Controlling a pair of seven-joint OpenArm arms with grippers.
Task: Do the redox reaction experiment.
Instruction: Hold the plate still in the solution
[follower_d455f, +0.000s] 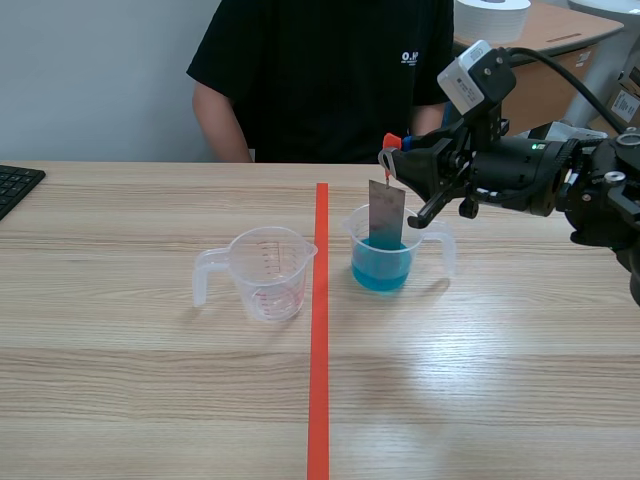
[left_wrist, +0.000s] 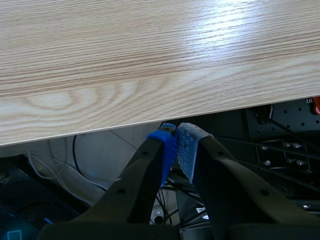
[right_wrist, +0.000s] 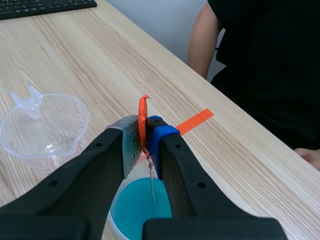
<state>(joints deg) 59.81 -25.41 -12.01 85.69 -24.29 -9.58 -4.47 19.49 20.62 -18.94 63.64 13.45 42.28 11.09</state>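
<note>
A grey metal sheet (follower_d455f: 386, 213) hangs upright from an orange-red strip (right_wrist: 143, 112), its lower end dipped in the blue liquid of a clear beaker (follower_d455f: 383, 262) just right of the tape line. My right gripper (follower_d455f: 392, 150) is above that beaker, shut on the strip. In the right wrist view the sheet (right_wrist: 152, 192) shows edge-on below the gripper (right_wrist: 145, 125), over the blue liquid (right_wrist: 135, 207). An empty clear measuring beaker (follower_d455f: 268, 272) stands left of the line. My left gripper (left_wrist: 177, 142) is shut on nothing, below the table's near edge (left_wrist: 150, 125).
A person in a black shirt (follower_d455f: 320, 70) sits across the table, one forearm (right_wrist: 205, 40) near the far edge. A black keyboard (follower_d455f: 15, 185) lies at the far left. The orange tape line (follower_d455f: 319, 330) runs down the table's middle.
</note>
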